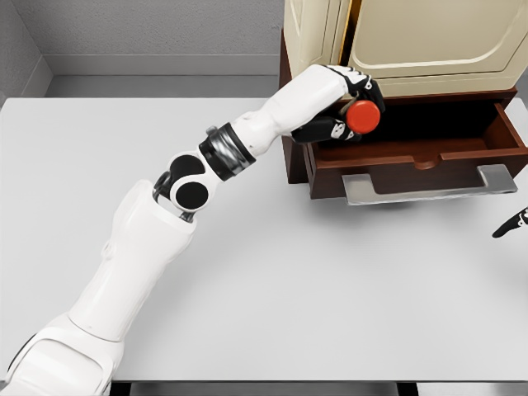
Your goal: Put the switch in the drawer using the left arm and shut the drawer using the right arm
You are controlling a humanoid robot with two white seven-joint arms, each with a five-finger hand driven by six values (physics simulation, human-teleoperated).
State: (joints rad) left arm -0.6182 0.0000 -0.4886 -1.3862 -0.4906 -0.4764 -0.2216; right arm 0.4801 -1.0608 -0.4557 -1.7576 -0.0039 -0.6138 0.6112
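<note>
Red round switch (363, 117) gripped in left robot hand (346, 111), held over left end of open dark-brown wooden drawer (412, 157). Not yet released. Drawer closing pending; right robot hand (511, 224) barely visible right of drawer, finger state unclear.

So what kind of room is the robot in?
Probably a pretend test room: a plain white table, bare grey walls, one cabinet with an open drawer.

Glossy white plastic-looking left arm (148, 247), matt smooth grey table (330, 297), dark reddish wood-look drawer (412, 157) with brushed metal handle (429, 188), smooth red switch (363, 117), cream satin cabinet (429, 37).
</note>
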